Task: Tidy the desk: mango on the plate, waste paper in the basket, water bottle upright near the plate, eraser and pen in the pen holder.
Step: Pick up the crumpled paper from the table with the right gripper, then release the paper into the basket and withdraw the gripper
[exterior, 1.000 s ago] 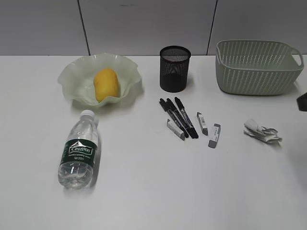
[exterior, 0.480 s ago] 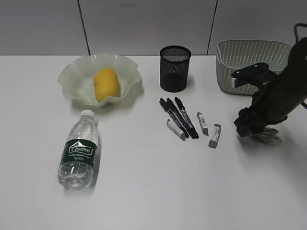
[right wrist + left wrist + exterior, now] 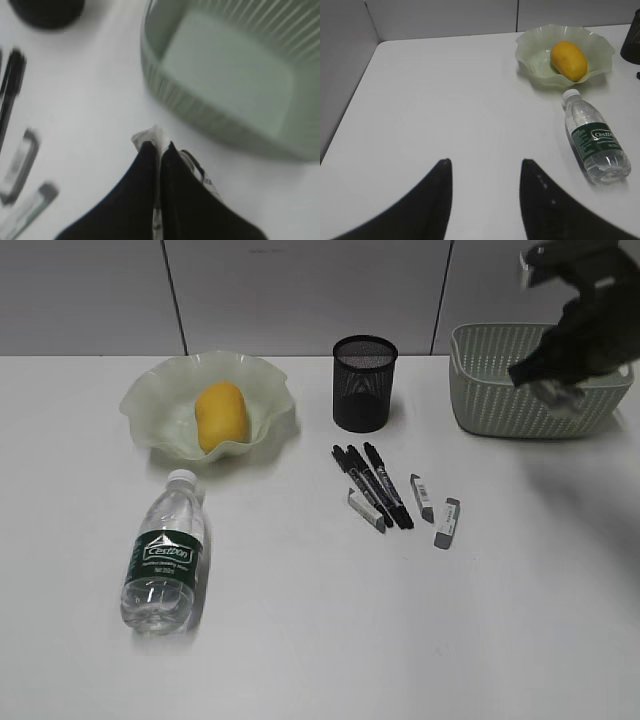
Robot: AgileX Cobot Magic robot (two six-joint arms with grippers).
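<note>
Above the basket: the right gripper point(image 3: 545, 383) hangs in the air just in front of the basket point(image 3: 520, 410), jaws pressed together on the waste paper point(image 3: 156, 139), a white corner of which pokes out past the fingertips.
Left gripper point(image 3: 485, 172): jaws spread, nothing between them, high over bare desk point(image 3: 445, 115) well apart from the bottle.
Drop risk: the wad is pinched by a thin edge only; a slip or an early release would likely land it on the desk short of the near wall, since the wrist view puts it just outside the rim.
Snag risk: a low carry could catch the basket's rim and shove the light plastic basket back.
Waste paper: small, crumpled, white, springy, with faint print.
Basket: pale sage-green, rectangular, perforated woven-pattern walls, smooth floor, nothing seen inside.
Mango point(image 3: 221, 415): smooth yellow-orange oval, already lying in the plate point(image 3: 160, 400).
Plate: shallow, translucent pale green, ruffled rim.
Water bottle point(image 3: 166, 555): clear plastic, dark green label, white cap, lying on its side below the plate; round, so likely to roll when nudged.
Pen holder point(image 3: 365, 383): black wire-mesh cylinder, upright.
Pens point(image 3: 375, 483): 3 black, lying side by side.
Erasers point(image 3: 446, 523): 3 small grey-and-white blocks beside the pens.
</note>
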